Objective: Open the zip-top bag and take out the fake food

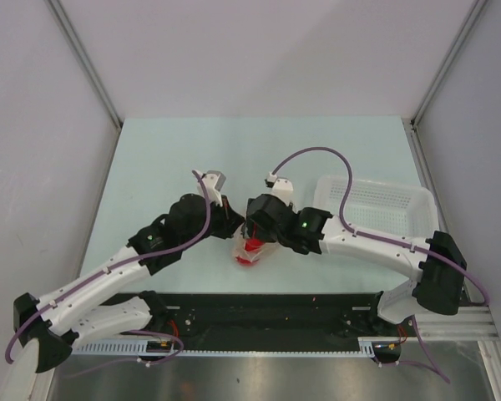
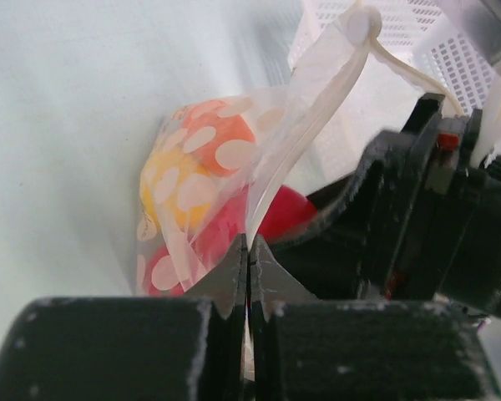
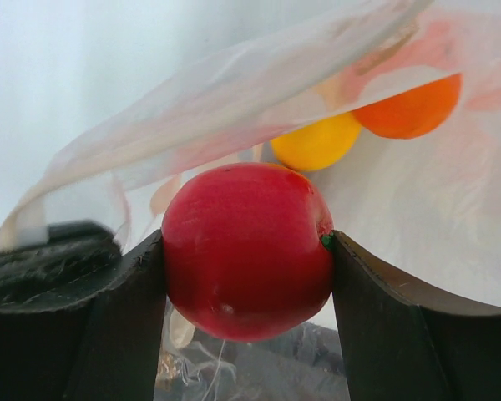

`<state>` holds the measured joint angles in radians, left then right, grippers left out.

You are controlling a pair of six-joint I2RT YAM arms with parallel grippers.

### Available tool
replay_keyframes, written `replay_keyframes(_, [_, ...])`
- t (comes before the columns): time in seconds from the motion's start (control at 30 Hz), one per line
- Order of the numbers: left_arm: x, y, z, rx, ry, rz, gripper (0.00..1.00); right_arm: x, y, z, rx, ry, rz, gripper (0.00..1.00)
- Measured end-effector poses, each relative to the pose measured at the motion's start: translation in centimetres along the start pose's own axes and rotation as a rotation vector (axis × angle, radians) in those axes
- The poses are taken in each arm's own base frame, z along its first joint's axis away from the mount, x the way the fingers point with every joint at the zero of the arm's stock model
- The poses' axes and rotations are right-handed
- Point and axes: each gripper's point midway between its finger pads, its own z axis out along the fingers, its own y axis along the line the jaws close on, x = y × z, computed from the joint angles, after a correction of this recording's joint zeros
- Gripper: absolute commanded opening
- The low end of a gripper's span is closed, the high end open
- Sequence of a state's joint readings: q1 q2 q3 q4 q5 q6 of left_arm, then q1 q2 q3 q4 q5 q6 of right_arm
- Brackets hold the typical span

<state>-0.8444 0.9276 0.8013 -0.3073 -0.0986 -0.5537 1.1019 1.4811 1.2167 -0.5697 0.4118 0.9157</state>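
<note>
The bag [image 1: 252,248] sits at the middle of the desk [image 1: 234,150], near its front edge and between the two claws, left of the basket [image 1: 376,205]. Its long axis runs near to far, mouth at the far end and raised, full bottom toward the arm bases. The left claw [image 2: 249,267] is pinched together on the bag's film just below the rim strip. The right claw [image 3: 246,249] reaches into the mouth, clamped on the red fruit [image 3: 246,276]. The yellow fruit [image 3: 317,142] and orange fruit [image 3: 413,104] lie deeper inside.
</note>
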Motion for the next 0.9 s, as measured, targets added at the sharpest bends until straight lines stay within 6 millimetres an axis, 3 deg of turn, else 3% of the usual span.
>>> replay_keyframes(0.13, [-0.2,-1.1,-0.3,0.047,-0.006,-0.015,0.00,-0.9,-0.6,0.2,0.043,-0.032,0.086,0.19])
replay_keyframes(0.17, [-0.4,-1.2,-0.4,0.053,-0.013,-0.016,0.00,-1.0,-0.6,0.1,0.047,-0.033,0.105,0.14])
replay_keyframes(0.37, [-1.2,-2.2,-1.4,0.126,-0.080,-0.014,0.00,-3.4,-0.3,-2.9,0.038,-0.072,0.254,0.13])
replay_keyframes(0.57, [1.4,-2.9,-1.1,0.188,-0.019,-0.001,0.00,-6.8,0.3,-6.2,-0.090,-0.157,0.445,0.14])
replay_keyframes(0.77, [1.9,-1.4,-1.0,0.103,-0.010,-0.004,0.00,-6.7,2.0,-8.3,-0.225,-0.131,0.310,0.18])
replay_keyframes(0.9, [1.5,-0.1,-1.2,0.026,-0.019,-0.004,0.00,-7.3,0.4,-10.7,-0.233,-0.167,0.183,0.21])
